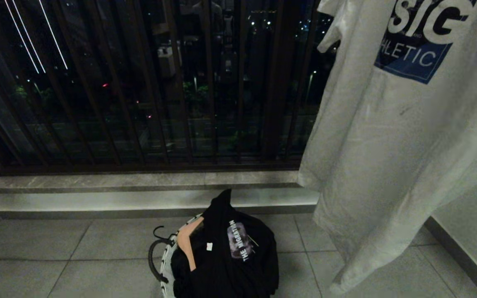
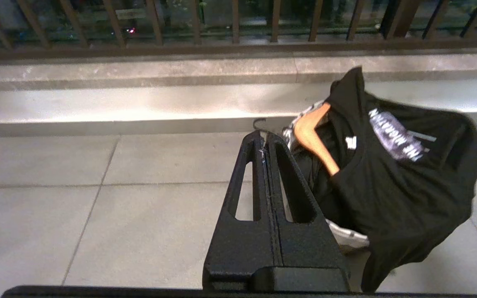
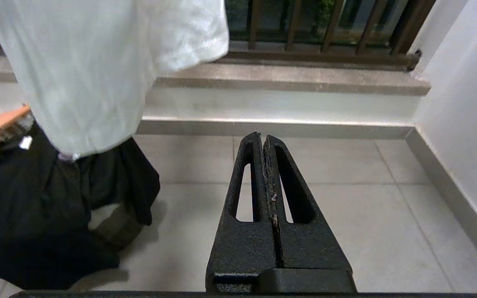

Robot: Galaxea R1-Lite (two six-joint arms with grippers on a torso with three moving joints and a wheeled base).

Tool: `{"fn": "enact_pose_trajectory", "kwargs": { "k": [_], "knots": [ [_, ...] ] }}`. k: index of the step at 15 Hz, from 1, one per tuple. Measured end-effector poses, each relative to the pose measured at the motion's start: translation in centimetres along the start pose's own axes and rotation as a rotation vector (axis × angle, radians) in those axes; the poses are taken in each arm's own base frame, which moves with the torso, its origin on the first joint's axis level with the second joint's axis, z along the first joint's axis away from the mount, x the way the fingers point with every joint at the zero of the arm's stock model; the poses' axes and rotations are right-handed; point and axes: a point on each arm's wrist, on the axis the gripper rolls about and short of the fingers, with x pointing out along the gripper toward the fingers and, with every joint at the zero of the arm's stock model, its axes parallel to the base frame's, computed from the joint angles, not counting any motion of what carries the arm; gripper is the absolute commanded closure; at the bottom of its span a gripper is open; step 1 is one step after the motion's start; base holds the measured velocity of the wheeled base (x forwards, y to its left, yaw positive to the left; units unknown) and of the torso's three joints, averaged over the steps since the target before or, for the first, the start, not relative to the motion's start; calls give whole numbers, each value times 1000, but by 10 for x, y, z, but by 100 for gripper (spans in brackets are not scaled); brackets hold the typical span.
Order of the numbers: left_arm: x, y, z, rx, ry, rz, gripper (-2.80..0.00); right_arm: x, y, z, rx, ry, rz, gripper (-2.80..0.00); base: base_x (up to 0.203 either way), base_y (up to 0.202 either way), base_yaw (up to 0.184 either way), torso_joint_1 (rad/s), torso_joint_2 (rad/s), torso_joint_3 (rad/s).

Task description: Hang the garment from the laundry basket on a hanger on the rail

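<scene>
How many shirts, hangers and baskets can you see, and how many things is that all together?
Shirts: 2, the black T-shirt and the white T-shirt
Hangers: 1, the wooden hanger
Baskets: 1, the laundry basket
Total: 4

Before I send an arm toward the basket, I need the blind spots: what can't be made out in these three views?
- Rail and the hanger holding the white printed T-shirt: cut off by the head view's top edge.
- Small round white basket with black pattern: mostly covered by the black printed T-shirt; its contents are hidden.
- Orange wooden hanger: only part of each arm shows; the black shirt hides the rest.
- Both grippers: outside the head view, so their distance from the basket is unclear.
</scene>
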Motion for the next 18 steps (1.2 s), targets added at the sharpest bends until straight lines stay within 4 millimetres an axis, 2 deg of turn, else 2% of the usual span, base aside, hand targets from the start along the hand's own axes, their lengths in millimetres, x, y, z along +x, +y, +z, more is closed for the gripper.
{"fn": "enact_pose_trajectory", "kwargs": {
  "k": [2,6,13,18],
  "knots": [
    [0,0,0,0,0,-1,0,0,0,0,0,2,0,0,0,0,0,17,343,368],
    [0,0,0,0,1,0,0,0,0,0,-2,0,0,0,0,0,0,7,82,84],
    [0,0,0,0,0,0,0,0,0,0,-3,0,0,0,0,0,0,0,0,0],
    [0,0,0,0,1,3,0,0,0,0,-4,0,0,0,0,0,0,3,3,-156]
  ]
}}
